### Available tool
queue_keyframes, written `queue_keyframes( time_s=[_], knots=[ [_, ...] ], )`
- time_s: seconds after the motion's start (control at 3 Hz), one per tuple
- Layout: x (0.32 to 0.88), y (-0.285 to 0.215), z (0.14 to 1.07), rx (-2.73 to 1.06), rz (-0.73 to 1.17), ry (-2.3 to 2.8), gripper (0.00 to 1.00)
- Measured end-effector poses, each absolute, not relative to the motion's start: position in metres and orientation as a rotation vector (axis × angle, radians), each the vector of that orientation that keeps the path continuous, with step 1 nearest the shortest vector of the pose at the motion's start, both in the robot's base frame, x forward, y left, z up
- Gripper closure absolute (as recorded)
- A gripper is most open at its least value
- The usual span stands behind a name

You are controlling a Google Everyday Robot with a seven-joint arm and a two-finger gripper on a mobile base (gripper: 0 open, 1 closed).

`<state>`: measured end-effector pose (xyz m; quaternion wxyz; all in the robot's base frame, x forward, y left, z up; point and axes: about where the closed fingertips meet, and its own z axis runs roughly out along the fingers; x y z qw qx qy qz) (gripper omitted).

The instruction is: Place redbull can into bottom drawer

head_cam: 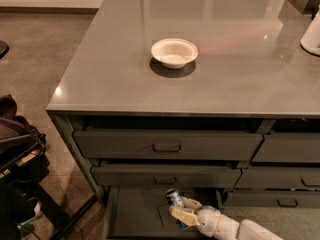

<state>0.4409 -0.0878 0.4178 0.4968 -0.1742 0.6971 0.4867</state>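
In the camera view, the wide dark-grey bottom drawer [136, 215] of the left column is pulled out, so its flat grey floor is open from above. This is why the arm can reach in from the lower right side. The white two-finger gripper [179, 208] is low inside this drawer, near the right part of its floor and just in front of the drawer above. Its cream-coloured fingers [184, 216] are closed around the slim blue-and-silver redbull can [173, 198] with a silver top. The can is tilted, its top leaning up and to the left, and its middle is hidden between the fingers. I cannot tell if the bottom of the can touches the drawer floor already. The hold on the middle of the can keeps it from rolling while it is lowered, I think.

The task seems to be near its end: the can is over the right compartment, and what is left is to set it down and open the fingers. The risk I see is that a tilted slim can may fall over and roll when it is let go.

Above, the two dark-grey drawers with bar handles [167, 147] are nearly closed, so they do not block the way much. On the grey smooth counter [235, 79] a round white bowl [174, 52] stands well apart from the work, and it has no part in this step
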Motion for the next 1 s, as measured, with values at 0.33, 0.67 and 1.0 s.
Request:
queue_keyframes(
  time_s=[0.33, 0.67, 1.0],
  knots=[
    [0.447, -0.088, 0.378, -0.384, 1.182, 1.758, 1.0],
    [0.447, -0.088, 0.375, -0.382, 1.182, 1.763, 1.0],
    [0.45, -0.082, 0.363, -0.375, 1.17, 1.816, 1.0]
  ],
)
